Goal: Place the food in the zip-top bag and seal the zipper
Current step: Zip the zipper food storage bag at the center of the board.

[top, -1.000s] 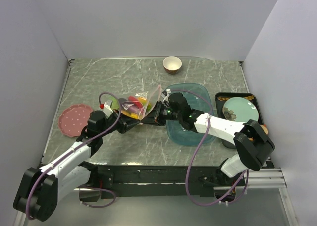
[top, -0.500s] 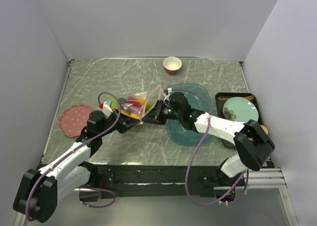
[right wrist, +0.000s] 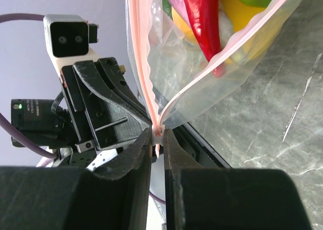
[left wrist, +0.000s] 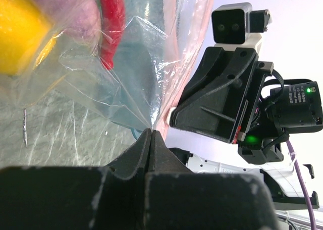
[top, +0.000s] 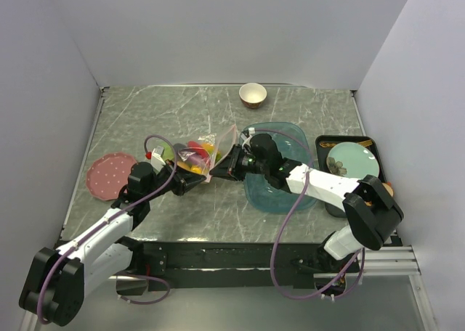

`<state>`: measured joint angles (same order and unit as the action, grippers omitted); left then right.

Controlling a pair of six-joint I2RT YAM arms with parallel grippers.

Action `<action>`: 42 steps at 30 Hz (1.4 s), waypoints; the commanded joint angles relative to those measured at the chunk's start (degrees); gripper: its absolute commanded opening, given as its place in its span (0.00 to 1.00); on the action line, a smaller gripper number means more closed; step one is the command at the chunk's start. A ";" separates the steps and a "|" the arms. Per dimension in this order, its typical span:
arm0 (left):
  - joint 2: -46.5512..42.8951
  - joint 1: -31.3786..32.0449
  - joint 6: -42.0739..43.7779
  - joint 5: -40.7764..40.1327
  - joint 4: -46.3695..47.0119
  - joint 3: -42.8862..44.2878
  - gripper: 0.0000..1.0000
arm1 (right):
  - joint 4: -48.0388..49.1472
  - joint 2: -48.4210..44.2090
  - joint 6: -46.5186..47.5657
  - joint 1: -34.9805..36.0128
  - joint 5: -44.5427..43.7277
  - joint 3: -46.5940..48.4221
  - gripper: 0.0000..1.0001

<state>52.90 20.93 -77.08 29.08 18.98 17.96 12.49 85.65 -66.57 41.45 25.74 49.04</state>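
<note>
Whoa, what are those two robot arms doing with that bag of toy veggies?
They are zipping it up. The left gripper pinches the edge of the zip-top bag, and the right gripper is shut on the pink zipper close by. The food, like the red chili, is inside already. Past the pinch the zipper's two strips spread apart, so the bag is not sealed yet.

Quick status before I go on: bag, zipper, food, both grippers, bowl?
bag, held between both grippers
zipper, unsealed, its two strips apart beyond the right gripper's pinch
food, inside the bag
left gripper, shut on the bag's clear edge
right gripper, shut on the zipper's end
bowl, upright, looks empty
</note>
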 commanded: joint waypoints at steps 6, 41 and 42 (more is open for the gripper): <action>0.44 0.17 2.46 3.44 0.00 0.41 0.01 | 2.71 -1.01 0.74 -2.25 -3.32 0.62 0.11; 0.00 -0.19 5.27 5.19 -4.48 3.23 0.01 | 0.87 -0.04 2.32 -5.94 -2.45 2.64 0.12; -0.17 -0.19 5.36 5.28 -4.57 3.31 0.01 | 0.87 -0.13 2.32 -5.86 -2.45 2.64 0.12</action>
<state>53.80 20.93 -74.06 31.70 16.32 19.16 11.11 85.65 -65.06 37.36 26.00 49.08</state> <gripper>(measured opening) 0.014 0.175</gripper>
